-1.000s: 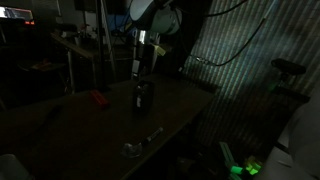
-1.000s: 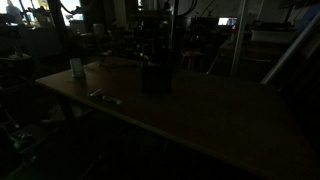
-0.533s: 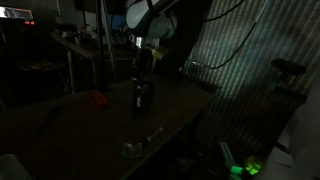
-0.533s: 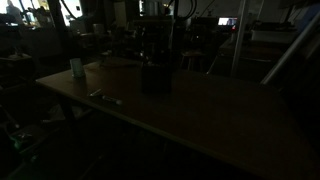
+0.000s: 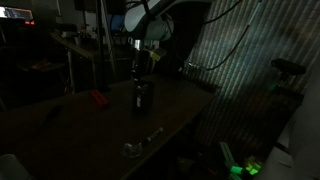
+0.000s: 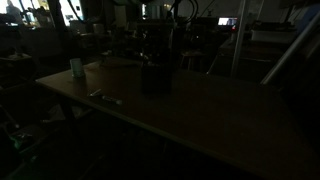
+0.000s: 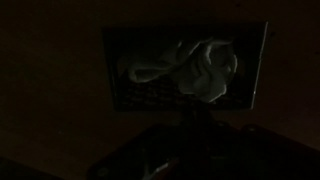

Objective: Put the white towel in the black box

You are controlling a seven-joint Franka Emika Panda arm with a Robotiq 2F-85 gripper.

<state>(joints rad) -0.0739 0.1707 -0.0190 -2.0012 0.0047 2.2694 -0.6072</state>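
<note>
White towel (image 7: 196, 66) lies crumpled inside black box (image 7: 140, 96), which sits on the worktop (image 5: 175, 112). Compared with 1 s ago, the arm has lowered slightly. The pincer (image 5: 138, 72) now hangs just above the box. Too dark to tell its opening.

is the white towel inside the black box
Yes, the wrist view shows the white towel lying crumpled inside the black box.

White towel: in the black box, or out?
In: the wrist view shows the white towel crumpled within the black box.
</note>
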